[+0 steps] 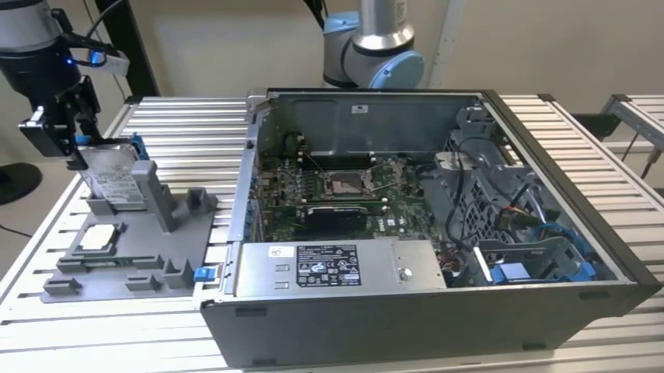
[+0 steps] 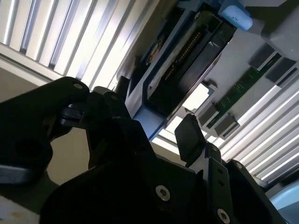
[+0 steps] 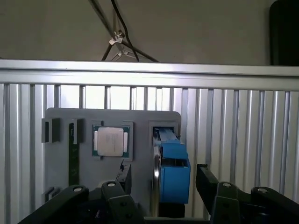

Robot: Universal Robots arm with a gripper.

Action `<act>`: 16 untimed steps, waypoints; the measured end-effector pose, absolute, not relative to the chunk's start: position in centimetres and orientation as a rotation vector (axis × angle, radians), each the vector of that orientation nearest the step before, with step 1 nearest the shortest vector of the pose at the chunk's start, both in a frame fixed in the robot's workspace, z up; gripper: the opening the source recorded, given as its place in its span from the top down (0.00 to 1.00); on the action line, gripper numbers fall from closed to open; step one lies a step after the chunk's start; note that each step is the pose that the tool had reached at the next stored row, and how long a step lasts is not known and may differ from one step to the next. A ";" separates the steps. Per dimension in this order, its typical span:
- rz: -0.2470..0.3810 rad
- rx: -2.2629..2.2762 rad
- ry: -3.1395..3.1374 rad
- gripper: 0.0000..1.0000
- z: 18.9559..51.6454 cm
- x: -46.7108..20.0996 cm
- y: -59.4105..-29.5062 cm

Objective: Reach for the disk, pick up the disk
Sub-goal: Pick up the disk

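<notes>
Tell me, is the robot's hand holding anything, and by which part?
Nothing yet. The open hand straddles the blue-bracketed end of the disk, with a gap showing on each side.

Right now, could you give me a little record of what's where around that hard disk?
Gripper: open, one finger either side of the disk, not gripping
Disk position: standing on edge in grey holder
Chip: flat in holder
Computer case: open, on exterior view's right of holder
Table: slatted metal
</notes>
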State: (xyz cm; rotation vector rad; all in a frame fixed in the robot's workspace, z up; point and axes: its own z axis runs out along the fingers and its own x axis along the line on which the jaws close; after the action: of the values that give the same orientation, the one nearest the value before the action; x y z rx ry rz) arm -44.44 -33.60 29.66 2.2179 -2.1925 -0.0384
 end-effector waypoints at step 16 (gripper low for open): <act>-0.035 2.256 -2.174 0.00 26.9 -44.4 -33.6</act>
State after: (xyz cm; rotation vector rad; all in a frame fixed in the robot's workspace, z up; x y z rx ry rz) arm -44.45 -33.59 26.90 2.2557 -2.1738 -0.0353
